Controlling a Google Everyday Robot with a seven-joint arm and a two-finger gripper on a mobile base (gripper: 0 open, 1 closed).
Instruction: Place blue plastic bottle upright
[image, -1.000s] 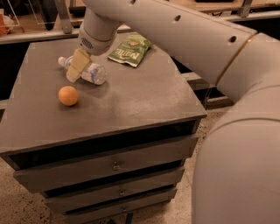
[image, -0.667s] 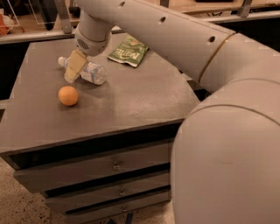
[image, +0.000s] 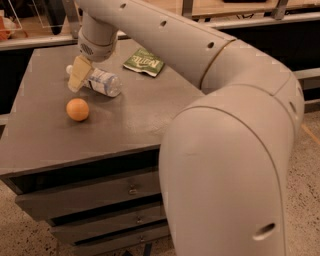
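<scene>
The grey-brown flat top of a drawer cabinet (image: 45, 140) is occupying the left and centre of the view, with three dark drawer fronts (image: 90, 200) showing below its front edge. Pale speckled flooring (image: 15, 235) is showing below the cabinet's left corner. A round orange fruit (image: 77, 109) is resting on the left part of the top, with bare surface lying between it and the left and front edges.

Just behind the fruit and apart from it, the small clear bluish plastic bottle with a white-and-blue label (image: 102, 82) is lying on its side, its white cap end pointing left and rearward and its base pointing right. The tan-tipped gripper (image: 78, 79) is hanging directly over the bottle's neck end, touching or nearly touching it. It is not gripping the bottle, but how wide it is standing cannot be told.

Farther right and toward the rear edge, a flat green snack bag (image: 144, 62) is lying well apart from the bottle. The large white jointed robot arm (image: 225, 150) is covering the cabinet's right side, and beyond it more flooring is showing.
</scene>
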